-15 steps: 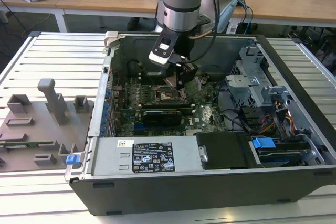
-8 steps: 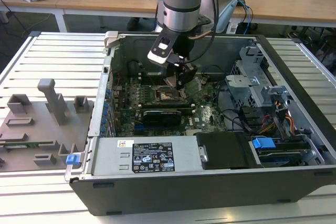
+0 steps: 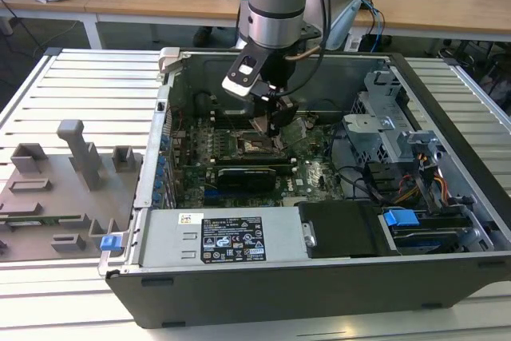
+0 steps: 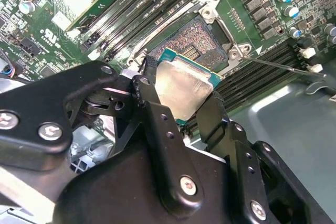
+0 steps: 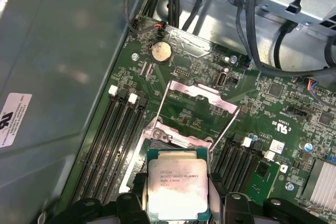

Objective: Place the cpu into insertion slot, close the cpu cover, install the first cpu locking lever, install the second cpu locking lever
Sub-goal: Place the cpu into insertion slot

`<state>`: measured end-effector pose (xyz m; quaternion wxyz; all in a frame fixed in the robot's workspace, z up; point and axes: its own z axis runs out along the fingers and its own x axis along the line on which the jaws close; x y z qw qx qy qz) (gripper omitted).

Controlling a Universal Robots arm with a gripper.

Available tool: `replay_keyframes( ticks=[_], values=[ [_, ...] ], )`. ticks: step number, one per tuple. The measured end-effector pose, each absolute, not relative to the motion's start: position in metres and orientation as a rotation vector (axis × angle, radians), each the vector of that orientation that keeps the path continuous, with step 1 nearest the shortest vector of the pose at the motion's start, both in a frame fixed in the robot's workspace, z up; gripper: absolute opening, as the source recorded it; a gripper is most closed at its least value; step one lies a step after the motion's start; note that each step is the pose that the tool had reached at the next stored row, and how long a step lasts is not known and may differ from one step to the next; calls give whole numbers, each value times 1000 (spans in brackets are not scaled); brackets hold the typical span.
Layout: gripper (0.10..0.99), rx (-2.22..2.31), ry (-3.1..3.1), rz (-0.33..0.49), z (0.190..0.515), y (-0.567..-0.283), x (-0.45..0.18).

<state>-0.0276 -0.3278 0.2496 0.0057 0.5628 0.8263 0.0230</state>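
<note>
My gripper is shut on the cpu, a flat square chip with a dull silver top and a green rim, pinched at two opposite edges. The chip hangs slightly tilted, just above the insertion slot, whose greyish pin field lies bare. In the first wrist view the cpu sits between the black fingers, and the cpu cover, a thin silver frame, stands swung open beyond the socket. A thin locking lever sticks out sideways. In the exterior view the gripper hovers over the insertion slot inside the open computer case.
Long memory slots flank the socket on both sides. A black graphics card lies just in front of it, and the power supply nearer still. Drive bays and cables fill the exterior view's right. A grey fixture rests beside the case.
</note>
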Motion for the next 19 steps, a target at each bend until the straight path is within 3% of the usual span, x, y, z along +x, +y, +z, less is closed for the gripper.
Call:
replay_keyframes(
  ticks=[19],
  values=[
    [545, 1877, 2500, 68, 249, -328, -28]
  ],
)
